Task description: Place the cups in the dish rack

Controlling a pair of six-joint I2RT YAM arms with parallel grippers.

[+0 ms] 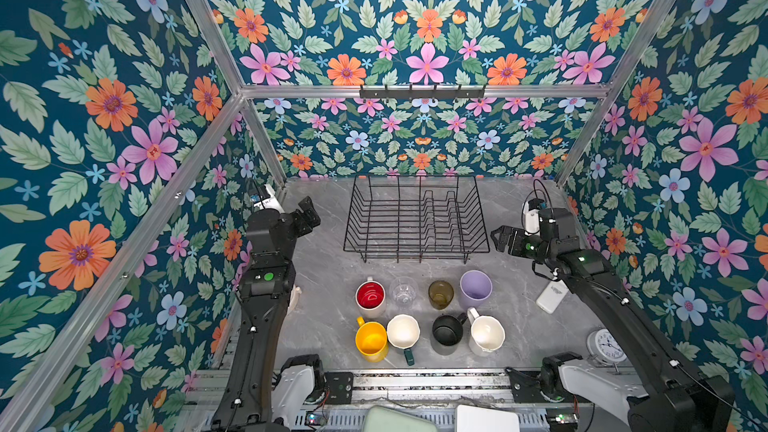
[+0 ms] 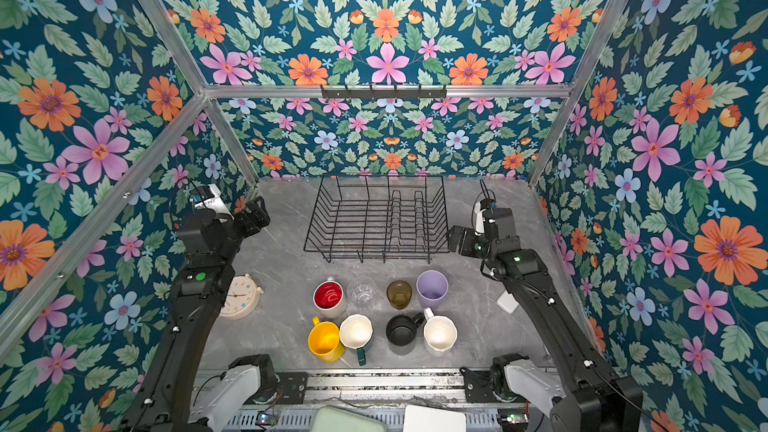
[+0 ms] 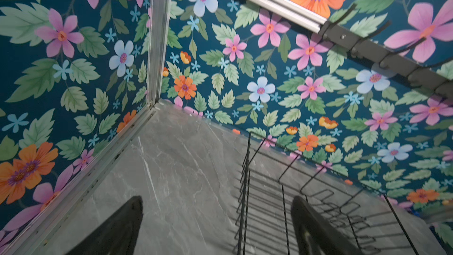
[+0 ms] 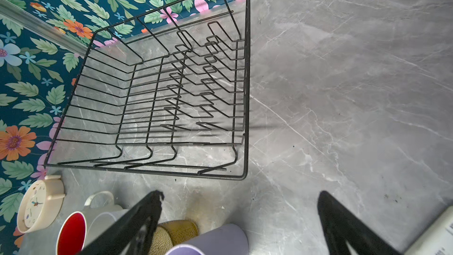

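Marble tabletop [image 1: 324,292], floral walls [image 1: 428,22]; empty dish rack [image 1: 415,218] at back, eight cups [image 2: 324,340] in front, none loaded.
Cups upright in two rows, well apart from rack, likely staged for easy top grasps: red-inside mug [image 1: 370,296], clear glass [image 1: 404,290], amber glass [image 1: 441,293], lilac tumbler [image 1: 476,289] nearer it; yellow mug [image 1: 371,342], green-handled mug [image 1: 403,331], black mug [image 1: 447,330], white mug [image 1: 487,335] nearer the bases; left gripper [image 1: 309,211] and right gripper [image 1: 498,238] flank rack, jaws apart, both empty.

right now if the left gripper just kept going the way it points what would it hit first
The way looks free: the left gripper points over bare table toward the floral back wall. The dish rack runs just beside that line, so it might clip the side wires; depth is unclear.
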